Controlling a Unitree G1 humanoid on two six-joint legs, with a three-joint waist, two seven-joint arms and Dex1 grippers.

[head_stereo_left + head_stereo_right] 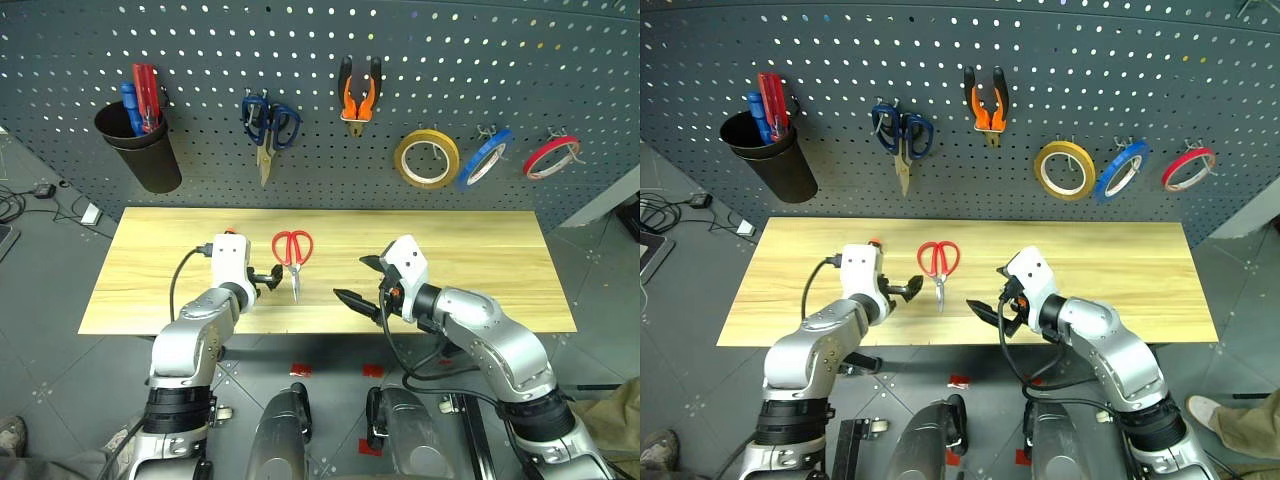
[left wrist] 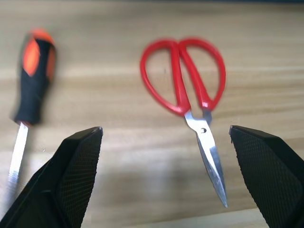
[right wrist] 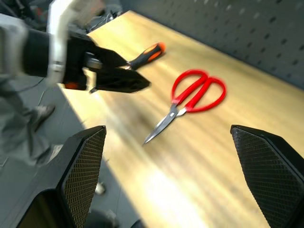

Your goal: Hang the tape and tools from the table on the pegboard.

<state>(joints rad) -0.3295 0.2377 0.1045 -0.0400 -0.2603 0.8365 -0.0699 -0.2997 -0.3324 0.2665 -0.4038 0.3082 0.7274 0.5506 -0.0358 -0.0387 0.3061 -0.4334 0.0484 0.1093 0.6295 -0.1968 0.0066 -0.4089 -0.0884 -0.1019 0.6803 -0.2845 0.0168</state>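
Red-handled scissors [image 1: 292,255] lie flat on the table [image 1: 480,260], blades toward its near edge. The black-and-orange screwdriver [image 2: 33,80] lies to their left, mostly hidden behind my left hand in the eye views. My left gripper [image 1: 268,280] hovers open just left of the scissors' blades, empty. To the right of the scissors, my right gripper [image 1: 360,281] is open and empty, pointing left toward them. The orange-and-black pliers [image 1: 360,95] and the blue tape [image 1: 484,158] hang on hooks of the pegboard [image 1: 300,40].
On the pegboard hang a black cup [image 1: 140,150] holding red and blue drivers, blue-handled scissors [image 1: 268,125], a yellow tape roll [image 1: 427,158] and a red tape roll [image 1: 552,157]. Cables lie on the floor at the far left.
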